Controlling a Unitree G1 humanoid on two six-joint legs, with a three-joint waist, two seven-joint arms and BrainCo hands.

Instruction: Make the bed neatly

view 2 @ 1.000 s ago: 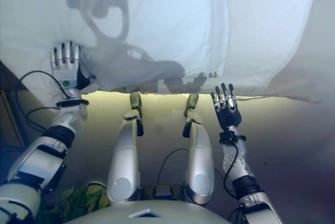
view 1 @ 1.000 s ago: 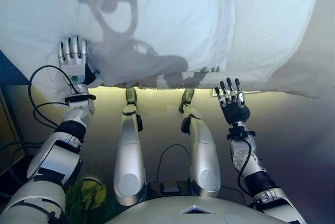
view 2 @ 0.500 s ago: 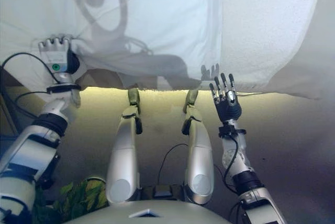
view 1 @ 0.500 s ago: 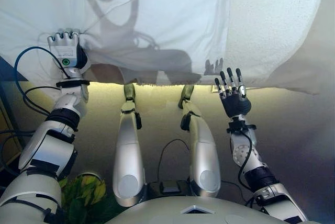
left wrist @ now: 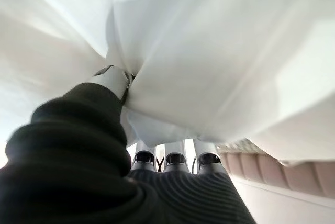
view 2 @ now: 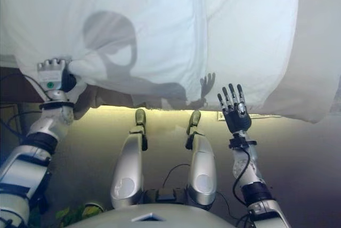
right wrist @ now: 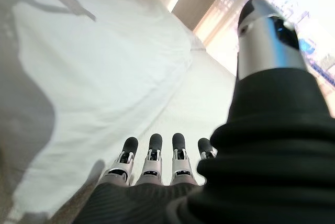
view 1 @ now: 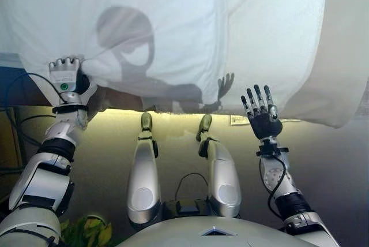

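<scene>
A white sheet (view 1: 173,22) covers the bed and hangs over its near edge. My left hand (view 1: 66,77) is at the sheet's near left corner, fingers curled round a bunch of cloth; in the left wrist view the white sheet (left wrist: 209,51) gathers into folds at my thumb (left wrist: 112,80). My right hand (view 1: 262,111) hovers just off the bed's near edge on the right, fingers straight and spread, touching nothing. The right wrist view shows its fingers (right wrist: 152,156) pointing at the white sheet (right wrist: 94,77).
A textured white under-layer (view 1: 277,33) lies on the bed's right part, hanging down at the right (view 1: 340,68). The dark bed base (view 1: 17,82) shows at the left. A strip of light runs along the floor (view 1: 173,120) under the bed edge.
My left hand went from flat on the sheet to curled round it and has drawn the corner up and leftwards. The view has shifted. My right hand stays open near the edge.
</scene>
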